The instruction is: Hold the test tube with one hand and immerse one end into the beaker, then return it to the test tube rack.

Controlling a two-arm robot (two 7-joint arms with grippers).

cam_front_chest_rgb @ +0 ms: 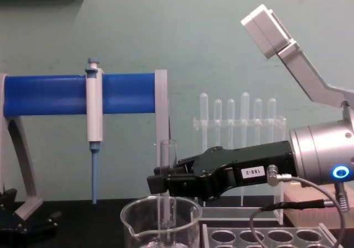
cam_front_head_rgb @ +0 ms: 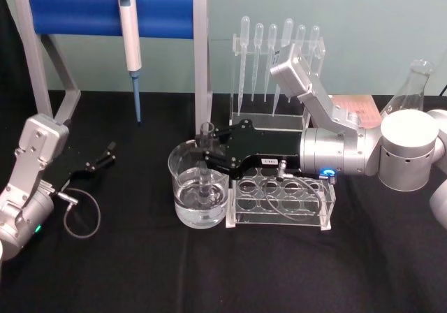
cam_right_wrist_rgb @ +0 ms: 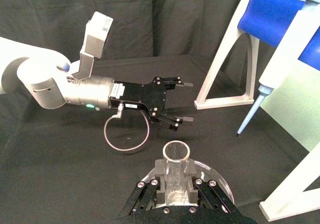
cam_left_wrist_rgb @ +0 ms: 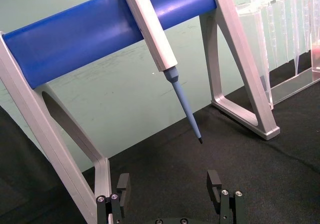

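Observation:
The test tube stands upright with my right gripper shut on its upper part. Its lower end dips into the water in the beaker, which stands at the table's middle. From the chest, the test tube runs down past the right gripper into the beaker. In the right wrist view the right gripper clamps the test tube over the beaker. My left gripper rests open and idle at the left, and its fingers hold nothing.
A clear rack with round holes stands right beside the beaker. Behind are a pipette stand and a blue-barred frame holding a micropipette. A glass flask stands at the far right.

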